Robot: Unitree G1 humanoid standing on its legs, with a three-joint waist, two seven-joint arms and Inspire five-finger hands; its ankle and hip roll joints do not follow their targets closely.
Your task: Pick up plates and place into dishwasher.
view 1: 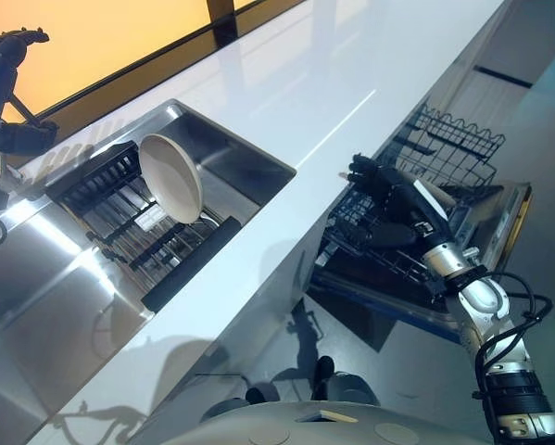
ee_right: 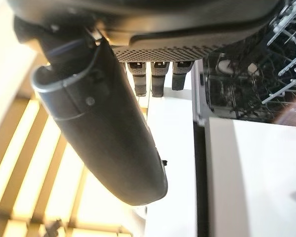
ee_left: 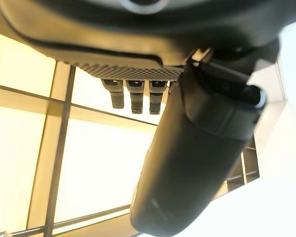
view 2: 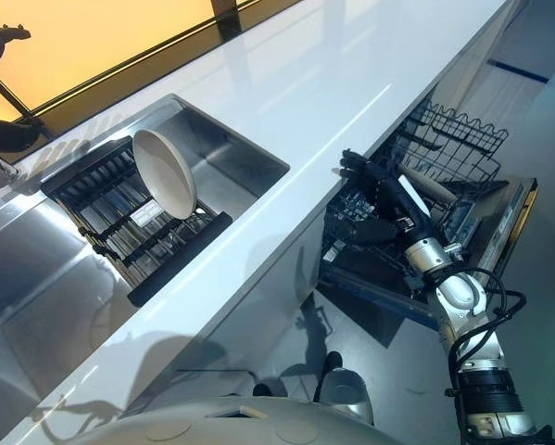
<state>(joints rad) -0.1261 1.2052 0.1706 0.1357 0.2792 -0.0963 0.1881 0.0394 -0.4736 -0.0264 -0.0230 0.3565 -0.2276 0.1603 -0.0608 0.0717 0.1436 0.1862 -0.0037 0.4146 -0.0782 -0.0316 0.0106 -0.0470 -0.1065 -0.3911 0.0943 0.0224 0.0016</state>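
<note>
The right hand is dark, with a white cover on its back. Behind it comes a ribbed silver wrist, then a silver-grey forearm. The left hand is dark too.

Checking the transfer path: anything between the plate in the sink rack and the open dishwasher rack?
The white countertop edge lies between the plate, upright in the sink rack, and the dishwasher rack. The right robot hand, open, hovers over that rack.
</note>
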